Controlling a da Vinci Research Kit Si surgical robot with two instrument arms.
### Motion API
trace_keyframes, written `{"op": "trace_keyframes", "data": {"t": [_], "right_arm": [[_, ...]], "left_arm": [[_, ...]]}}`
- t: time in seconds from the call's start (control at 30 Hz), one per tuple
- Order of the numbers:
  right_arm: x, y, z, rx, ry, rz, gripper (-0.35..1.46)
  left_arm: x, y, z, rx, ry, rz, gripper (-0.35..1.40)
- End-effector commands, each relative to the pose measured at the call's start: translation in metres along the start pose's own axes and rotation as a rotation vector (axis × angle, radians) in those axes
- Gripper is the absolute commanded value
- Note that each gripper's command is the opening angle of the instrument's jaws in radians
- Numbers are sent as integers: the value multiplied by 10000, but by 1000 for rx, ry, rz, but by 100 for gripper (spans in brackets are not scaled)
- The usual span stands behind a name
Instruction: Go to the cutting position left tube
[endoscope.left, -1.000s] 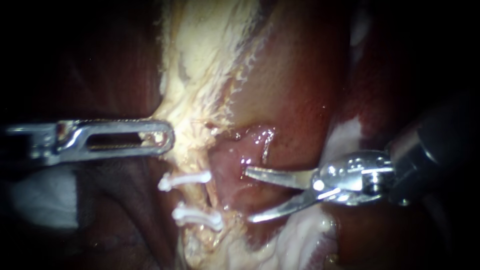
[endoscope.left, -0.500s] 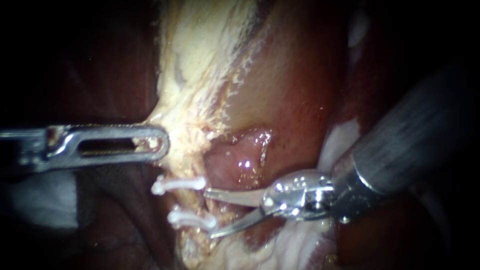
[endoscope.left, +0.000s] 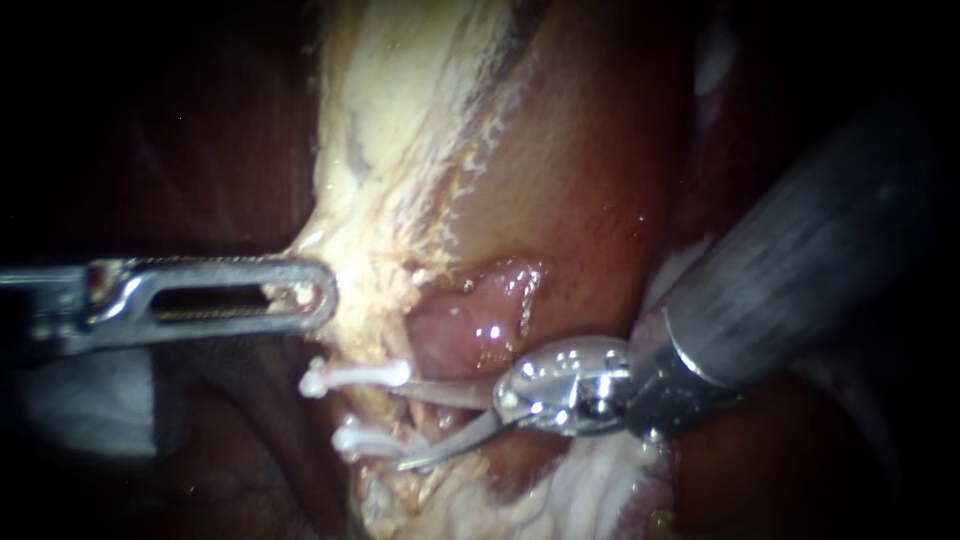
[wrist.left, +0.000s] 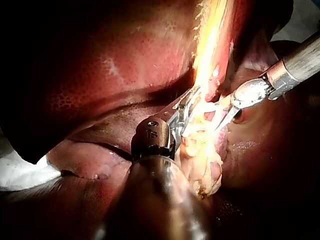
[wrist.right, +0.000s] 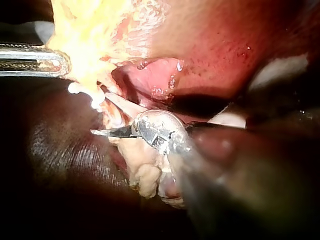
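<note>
Approach step, near done I think. My right instrument (endoscope.left: 405, 425) claw is open, its blades straddling the clipped tube (endoscope.left: 388, 410) at 7 o'clock, between upper clip (endoscope.left: 355, 375) and lower clip (endoscope.left: 365, 440). My left instrument (endoscope.left: 300, 295) claw grips pale tissue (endoscope.left: 370, 250). Next: centre the blades, hold steady.

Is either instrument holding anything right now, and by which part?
The left instrument grips the pale fatty tissue by its edge, above the upper clip. The right instrument, jaws open, holds nothing.

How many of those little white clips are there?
2. The upper clip sits just below the left instrument; the lower clip lies at the right instrument's open jaws. More may hide under tissue.
</note>
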Motion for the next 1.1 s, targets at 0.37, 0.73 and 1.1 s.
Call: {"op": "trace_keyframes", "data": {"t": [0.37,0.73,1.1], "right_arm": [[6,11,15,16,3,-8,140],[9,12,37,62,10,-17,140],[13,15,55,113,29,-31,136]], "left_arm": [[1,-2,-1,-1,-1,-1,-25],[1,-2,-1,-1,-1,-1,-25],[1,-1,-1,-1,0,0,-25]]}}
